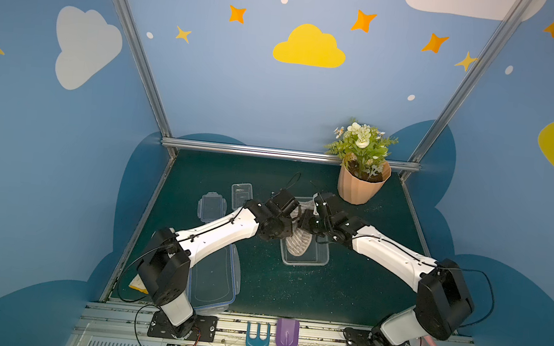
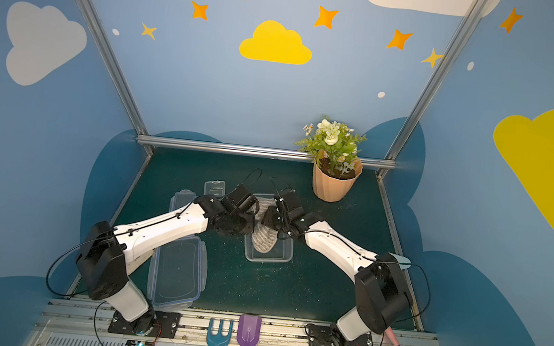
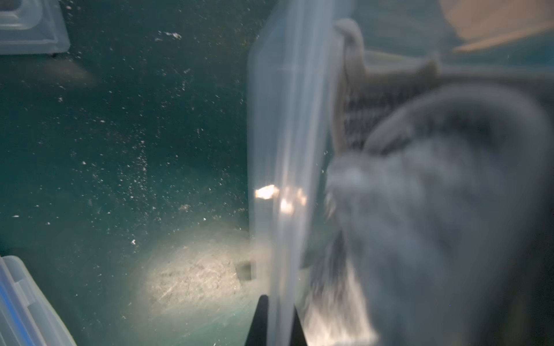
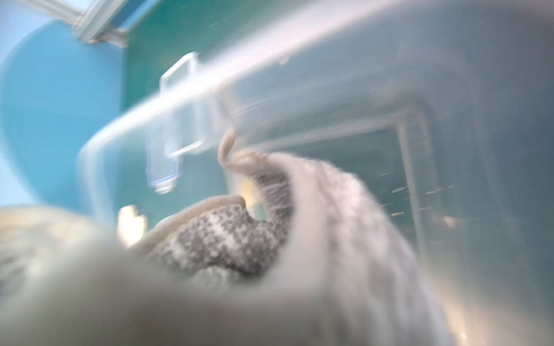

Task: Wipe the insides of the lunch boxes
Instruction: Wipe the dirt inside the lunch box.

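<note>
The large lunch box (image 1: 305, 263) was held up above the dark green surface (image 1: 274, 291) between the two arms. Its long axis ran from the robot's side toward the back wall. The left claw (image 3: 280, 325) was pinched narrow on the box's left long wall, one finger outside and one inside, apparently to steady it. The right claw (image 1: 306, 224) was closed and appeared to hold the grey striped cloth (image 1: 298, 246), though the blurred wrist view hid its fingers. The cloth trailed from that claw along the box floor toward the near end, so a wiping stroke would likely follow the long axis. The small lunch box (image 1: 241, 194) stood farther back and left, nearer the left arm. No brand, label or writing could be read.
</note>
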